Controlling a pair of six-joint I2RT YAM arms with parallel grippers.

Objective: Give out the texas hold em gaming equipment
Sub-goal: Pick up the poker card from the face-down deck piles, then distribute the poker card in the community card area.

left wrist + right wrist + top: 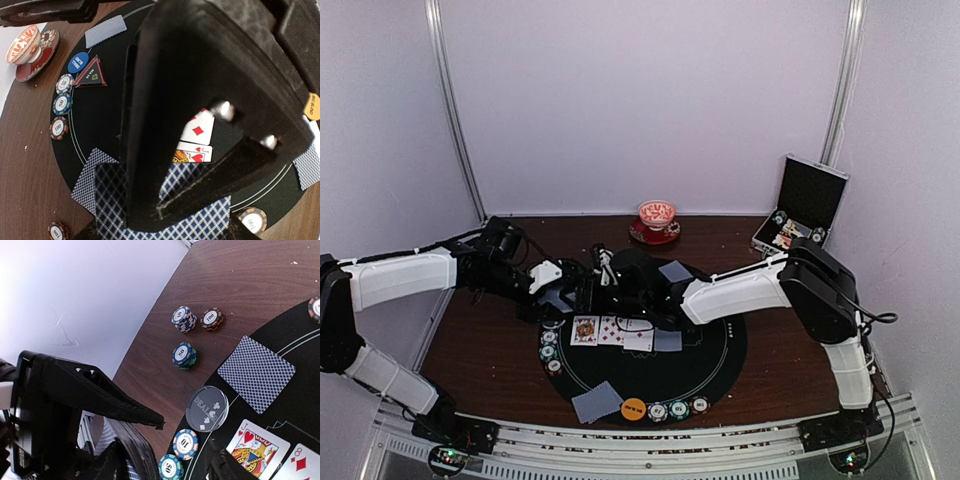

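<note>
Over the round black mat (105,125), a black shape (200,75) hides most of the face-up cards (199,131) from us. At the mat's rim the orange disc (312,106) is cut off, and so is the deck (175,225).

A plain back wall (640,100) of pale panel, tinged faintly lilac, closes the far side of the booth. Side walls (370,120) of the same matt material angle in on the left and right. Slim silver metal posts (455,110) stand where the panels join, one at each rear corner, both leaning slightly outward in the top view (likely a lens effect). The surface (480,350) is dark brown wood with a visible grain and a few pale specks, and it runs right up to the wall panels. A ribbed silver metal rail (640,440) runs along its near edge. The light is soft and even, with only weak, diffuse shadows on the wood.
</note>
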